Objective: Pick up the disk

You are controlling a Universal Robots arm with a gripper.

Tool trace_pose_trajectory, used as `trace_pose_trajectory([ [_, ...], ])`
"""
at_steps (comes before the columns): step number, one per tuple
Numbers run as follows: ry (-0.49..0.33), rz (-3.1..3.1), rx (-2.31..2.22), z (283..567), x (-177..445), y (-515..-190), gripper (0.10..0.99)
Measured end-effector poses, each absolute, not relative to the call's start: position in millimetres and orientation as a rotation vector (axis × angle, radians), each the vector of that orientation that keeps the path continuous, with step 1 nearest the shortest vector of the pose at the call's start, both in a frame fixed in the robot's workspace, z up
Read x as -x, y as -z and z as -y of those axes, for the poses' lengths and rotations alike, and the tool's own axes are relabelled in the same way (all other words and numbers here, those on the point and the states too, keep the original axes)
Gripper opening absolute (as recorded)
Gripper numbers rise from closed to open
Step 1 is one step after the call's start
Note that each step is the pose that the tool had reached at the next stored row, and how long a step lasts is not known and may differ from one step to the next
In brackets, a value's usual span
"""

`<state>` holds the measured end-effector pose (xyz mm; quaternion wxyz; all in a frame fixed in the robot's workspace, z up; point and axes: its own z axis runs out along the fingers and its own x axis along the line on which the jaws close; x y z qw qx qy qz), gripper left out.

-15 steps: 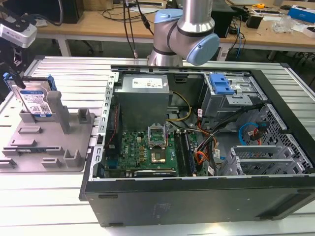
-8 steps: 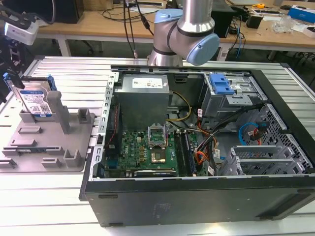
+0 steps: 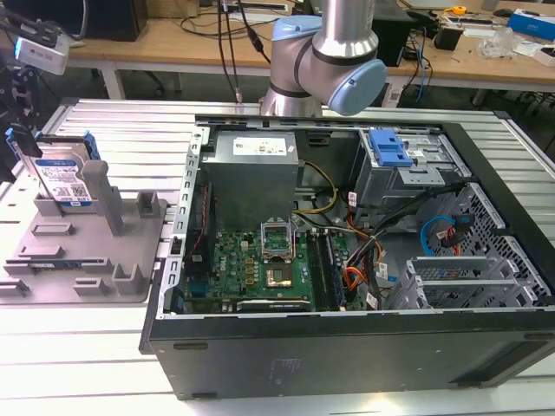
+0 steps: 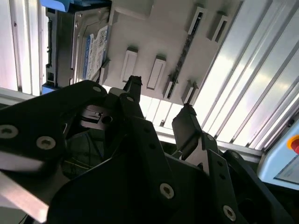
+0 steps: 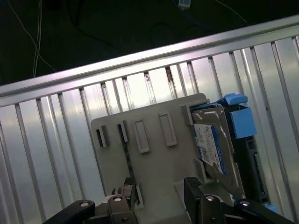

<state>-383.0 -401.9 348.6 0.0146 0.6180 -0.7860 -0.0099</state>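
Fingertips of mine stand wide apart with nothing between them as my gripper hangs over the grey fixture, touching no part of it. In both wrist views the gap between the fingers looks onto the fixture's flat middle and its row of small raised blocks, not onto the disk. The disk stands on its edge at one end of the fixture, off to one side of my fingers and apart from them, its white-and-blue label facing the fixture's middle. A blue side rail runs along the disk's edge. In the exterior view the disk sits upright at the fixture's far corner, towards the exterior view's left, just beside a tall grey post. The fixture lies flat on the ribbed metal table, near the table's edge on the exterior view's left. Beyond it, towards the exterior view's right, an open computer case fills most of the table, its circuit board bared. Behind the case rises the arm's blue-capped joint.
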Motion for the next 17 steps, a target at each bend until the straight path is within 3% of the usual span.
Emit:
trace_pose_trajectory([
  [12, 0.022, 2.283, -2.119, 401, 383, -348, 0.541],
  [17, 0.021, 2.242, -2.161, 372, 395, -347, 0.541],
])
